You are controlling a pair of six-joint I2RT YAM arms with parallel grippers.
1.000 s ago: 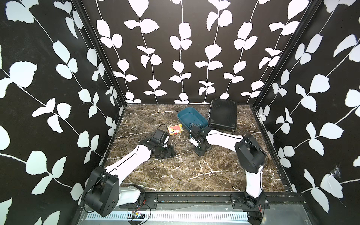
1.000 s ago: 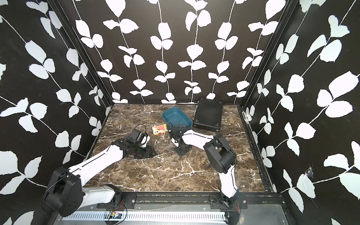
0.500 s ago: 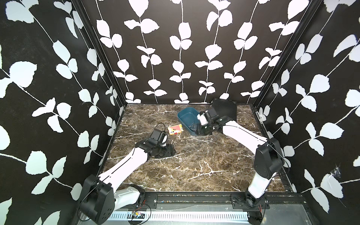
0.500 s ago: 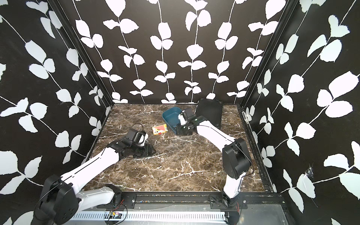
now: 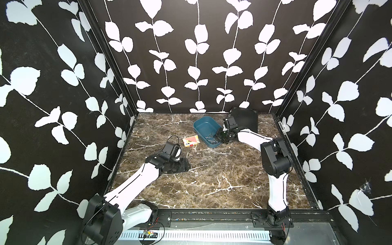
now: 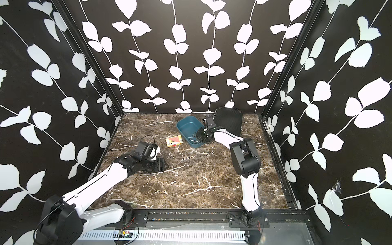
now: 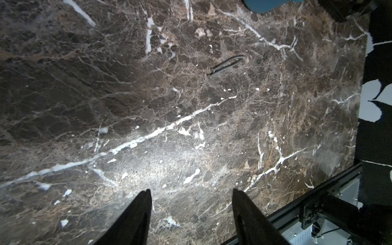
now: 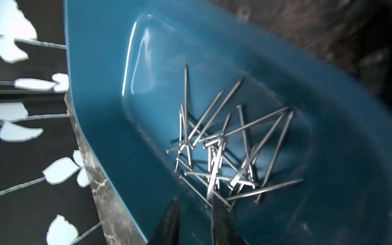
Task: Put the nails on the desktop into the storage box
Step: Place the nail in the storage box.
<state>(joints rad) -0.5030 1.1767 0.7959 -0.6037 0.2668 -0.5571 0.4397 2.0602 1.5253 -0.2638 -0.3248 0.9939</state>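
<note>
- My right hand (image 8: 194, 203) hangs over the box (image 8: 101, 89), fingers slightly parted, with a blurred nail by one tip above the nails (image 8: 222, 148) piled inside.
- I should spread wider, then lift straight up so nothing clings.
- My left hand (image 7: 191, 193) is spread and empty. Loose nails (image 7: 226, 65) lie on the table (image 7: 84, 89), short of the box.

Cropped to a teal corner in the left wrist view: storage box (image 7: 263, 4). Too close together there to count, perhaps two or three: nails (image 7: 226, 64) on the bench (image 7: 169, 127). Smeared by blur in the right wrist view: box rim and the nearest nail. Cropped to two dark tips: right claw (image 8: 195, 203). Too small to count in both top views: loose nails.
</note>
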